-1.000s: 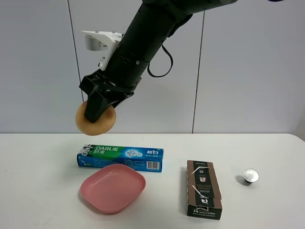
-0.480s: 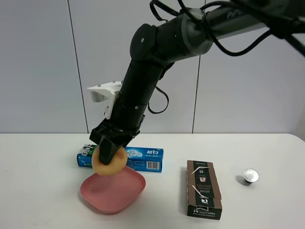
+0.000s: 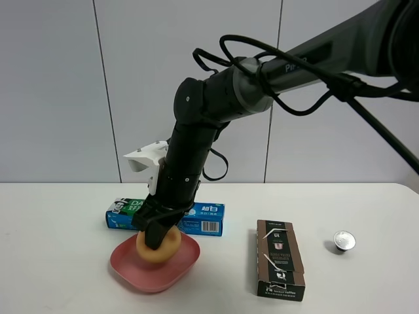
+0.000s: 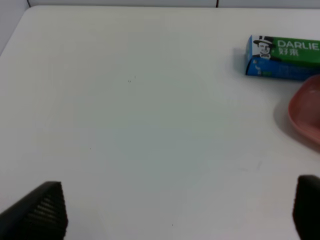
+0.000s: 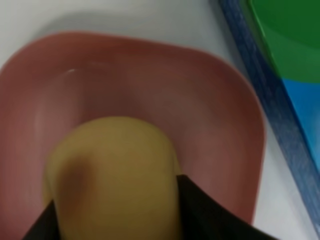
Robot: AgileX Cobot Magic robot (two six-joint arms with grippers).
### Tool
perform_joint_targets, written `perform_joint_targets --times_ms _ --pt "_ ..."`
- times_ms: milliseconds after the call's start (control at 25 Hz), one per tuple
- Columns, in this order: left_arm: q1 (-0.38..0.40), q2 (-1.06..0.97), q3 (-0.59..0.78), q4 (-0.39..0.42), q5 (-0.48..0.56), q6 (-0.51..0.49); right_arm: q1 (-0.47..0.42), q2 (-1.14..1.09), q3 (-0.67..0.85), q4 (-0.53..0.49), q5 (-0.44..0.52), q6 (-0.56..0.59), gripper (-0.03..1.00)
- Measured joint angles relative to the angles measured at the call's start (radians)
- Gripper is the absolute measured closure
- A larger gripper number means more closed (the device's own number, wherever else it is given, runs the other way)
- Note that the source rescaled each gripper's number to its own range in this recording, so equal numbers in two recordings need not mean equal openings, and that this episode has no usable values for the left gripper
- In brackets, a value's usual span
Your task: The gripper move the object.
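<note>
The object, a yellow-tan potato (image 3: 165, 246) with a reddish blotch, is low inside a pink bowl (image 3: 127, 268). My right gripper (image 3: 157, 237) reaches across from the right and is shut on it from above. In the right wrist view the potato (image 5: 110, 170) fills the space between the black fingers (image 5: 210, 215), with the pink bowl (image 5: 215, 125) right beneath. Whether the potato rests on the bowl's floor I cannot tell. My left gripper (image 4: 175, 210) is open and empty over bare white table, and is out of the exterior view.
A green-and-blue Darlie toothpaste box (image 3: 196, 219) lies just behind the bowl; it also shows in the left wrist view (image 4: 285, 57). A black carton (image 3: 280, 258) lies to the right, and a small silver capsule (image 3: 344, 241) beyond it. The table (image 3: 59, 261) is white.
My right arm has come down with the potato, from high above the toothpaste box to inside the pink bowl. The other things have not moved.
</note>
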Motion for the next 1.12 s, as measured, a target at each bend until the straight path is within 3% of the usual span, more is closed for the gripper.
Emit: perform_joint_targets --times_ms 200,320,520,760,1120 --pt "0.0 0.0 0.0 0.0 0.0 0.0 0.0 0.002 0.0 0.004 0.001 -0.001 0.46" --pt "0.0 0.0 0.0 0.0 0.0 0.0 0.0 0.002 0.0 0.019 0.006 -0.001 0.31" --pt "0.0 0.0 0.0 0.0 0.0 0.0 0.0 -0.056 0.0 0.031 0.021 0.0 0.27" --pt "0.0 0.0 0.0 0.0 0.0 0.0 0.001 -0.281 0.0 0.028 0.026 0.014 0.26" --pt "0.0 0.0 0.0 0.0 0.0 0.0 0.001 -0.58 -0.003 -0.199 0.08 0.144 0.26"
